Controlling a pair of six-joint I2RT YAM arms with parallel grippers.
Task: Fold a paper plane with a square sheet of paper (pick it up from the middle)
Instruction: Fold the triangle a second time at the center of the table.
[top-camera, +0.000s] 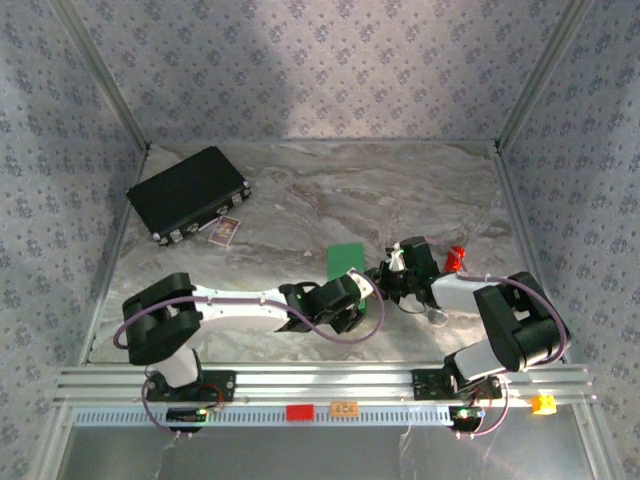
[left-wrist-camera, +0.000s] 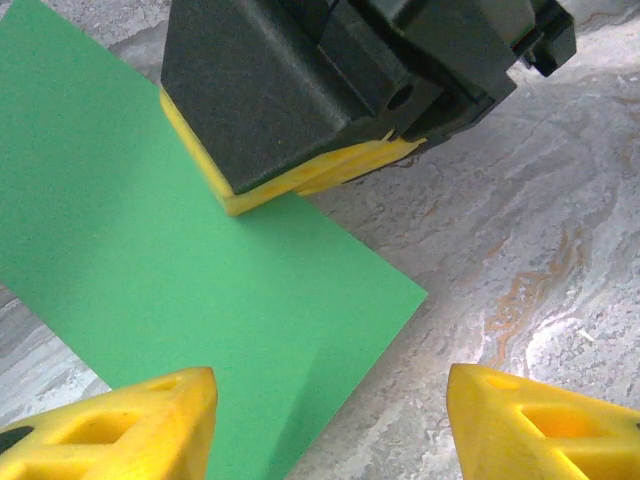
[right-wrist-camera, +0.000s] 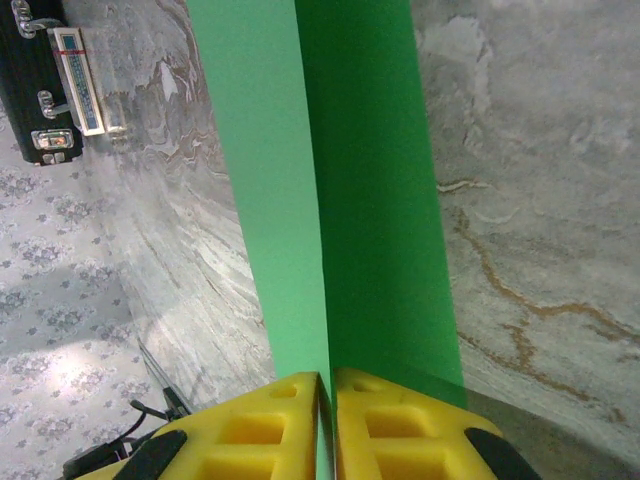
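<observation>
Marble-patterned table (top-camera: 300, 190), floral-papered walls on three sides. Thin bright-green paper sheet (top-camera: 346, 258) sits nearer the near edge of the table than the far one, slightly toward the right edge. It reads as a rectangle from the left wrist view. The right wrist view shows a straight line along its length with a paler band to one side, probably a crease or a folded-over layer; cannot tell which.

Right claw (right-wrist-camera: 327, 420): yellow fingers pressed together, the sheet's edge clamped between them. Left claw (left-wrist-camera: 330, 425): fingers apart, holding nothing, hovering over one corner of the sheet, just beside the right claw.

Black rectangular case (top-camera: 188, 193) at the far-left corner, small red cylinder (top-camera: 457, 257) nearer the right edge. Both are well apart from the sheet.

Handling judgement: very light and limp, with no stiffness beyond what a crease gives. Likely to sag or flutter if held at one point and to slide readily on the smooth table. A hard pinch or sideways tug could dent or tear it. Best hold is at an edge, on the crease line where layers stack, with a second hold on the opposite edge to keep it taut. Flat pressing should serve better than pulling.
</observation>
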